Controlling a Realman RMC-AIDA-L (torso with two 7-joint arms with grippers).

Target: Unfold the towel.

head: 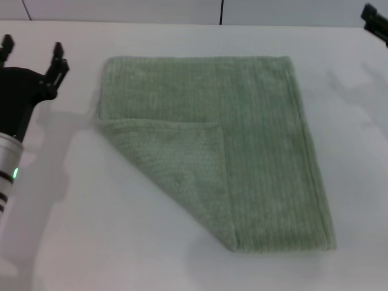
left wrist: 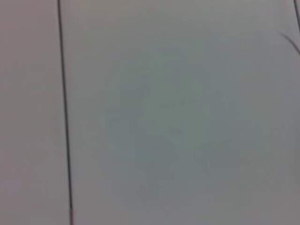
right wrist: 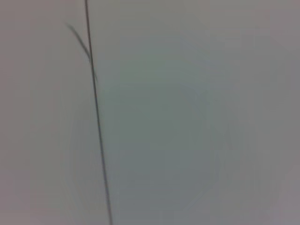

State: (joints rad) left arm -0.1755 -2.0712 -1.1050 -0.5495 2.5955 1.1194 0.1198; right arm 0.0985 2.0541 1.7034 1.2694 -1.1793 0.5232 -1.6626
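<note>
The towel (head: 242, 139) is a pale sage-green ribbed terry cloth lying flat in the middle of the white table (head: 73, 230) in the head view. Its near-left corner (head: 182, 163) is folded diagonally over the cloth as a triangular flap. My left gripper (head: 31, 53) is open and empty at the far left, well apart from the towel's left edge. Only a black tip of my right gripper (head: 376, 21) shows at the top right corner, away from the towel. Both wrist views show only bare pale surface with a dark seam line.
A dark seam (head: 221, 12) runs across the surface behind the table's far edge. The left arm's silver and black body (head: 9, 163) lies along the left side of the table.
</note>
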